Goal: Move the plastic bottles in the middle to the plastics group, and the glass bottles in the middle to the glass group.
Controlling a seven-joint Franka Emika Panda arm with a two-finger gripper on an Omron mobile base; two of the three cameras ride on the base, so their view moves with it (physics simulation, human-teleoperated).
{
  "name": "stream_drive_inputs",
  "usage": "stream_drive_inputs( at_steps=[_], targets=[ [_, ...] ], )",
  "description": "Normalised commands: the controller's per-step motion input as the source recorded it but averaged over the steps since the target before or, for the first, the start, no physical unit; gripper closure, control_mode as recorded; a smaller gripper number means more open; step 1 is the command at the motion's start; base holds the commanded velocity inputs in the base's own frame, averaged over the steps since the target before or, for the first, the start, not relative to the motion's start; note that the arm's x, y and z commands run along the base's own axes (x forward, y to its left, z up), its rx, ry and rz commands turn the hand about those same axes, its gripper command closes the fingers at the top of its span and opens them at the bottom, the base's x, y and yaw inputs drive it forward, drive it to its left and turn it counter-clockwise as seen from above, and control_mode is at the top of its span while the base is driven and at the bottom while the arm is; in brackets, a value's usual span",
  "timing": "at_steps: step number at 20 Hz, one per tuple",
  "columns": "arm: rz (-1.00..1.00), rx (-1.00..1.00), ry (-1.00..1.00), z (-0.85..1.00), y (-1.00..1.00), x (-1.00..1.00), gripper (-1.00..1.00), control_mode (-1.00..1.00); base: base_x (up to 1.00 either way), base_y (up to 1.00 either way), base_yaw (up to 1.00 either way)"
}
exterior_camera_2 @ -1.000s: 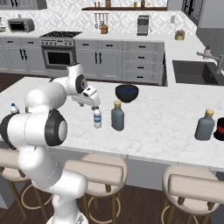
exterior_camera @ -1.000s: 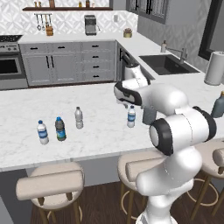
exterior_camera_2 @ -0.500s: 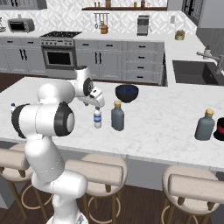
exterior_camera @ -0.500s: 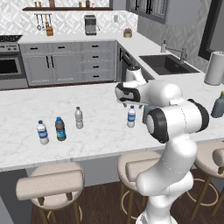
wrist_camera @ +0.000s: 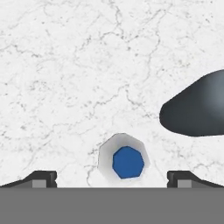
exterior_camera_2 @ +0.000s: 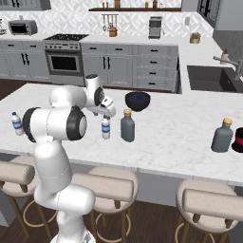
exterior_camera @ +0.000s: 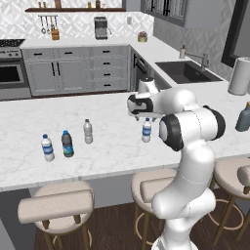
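A clear plastic bottle with a blue cap (exterior_camera: 146, 130) (exterior_camera_2: 106, 127) stands mid-counter. My gripper (exterior_camera: 144, 115) (exterior_camera_2: 107, 113) hangs just above it, pointing down, jaws open and holding nothing. In the hand view the blue cap (wrist_camera: 127, 162) lies between the two fingertips (wrist_camera: 41, 178), my gripper (wrist_camera: 112, 178) centred over it. Right beside it is the squat grey-teal glass bottle (exterior_camera_2: 127, 126) (wrist_camera: 197, 105). At the left stand a clear blue-labelled bottle (exterior_camera: 47, 148), a dark-bodied bottle (exterior_camera: 67, 144) and a plain clear one (exterior_camera: 88, 131). The slate-blue bottle (exterior_camera_2: 222, 135) (exterior_camera: 243, 117) stands far right.
A dark blue bowl (exterior_camera_2: 138, 101) sits behind the grey-teal bottle. A white paper roll (exterior_camera: 239, 75) stands at the back right by the sink (exterior_camera: 185, 71). Stools (exterior_camera: 56, 205) line the counter's front edge. The two middle bottles and the bowl stand between the two groups.
The hand has sunk a little toward the blue-capped bottle, and the arm's elbow has swung round. The jaws stayed open and no bottle moved.
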Motion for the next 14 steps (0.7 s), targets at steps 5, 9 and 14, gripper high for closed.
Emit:
stream_drive_inputs(
  at_steps=[5, 9, 14],
  targets=[
    [0.0, 0.0, 0.0, -0.12, 0.0, 0.0, -1.0, -1.0, 0.0, 0.0, 0.0],
    [0.0, 0.0, 0.0, -0.01, 0.0, -0.09, -1.0, -1.0, 0.0, 0.0, 0.0],
    [0.0, 0.0, -0.01, -0.02, -0.11, -0.26, -1.0, -1.0, 0.0, 0.0, 0.0]
  ],
)
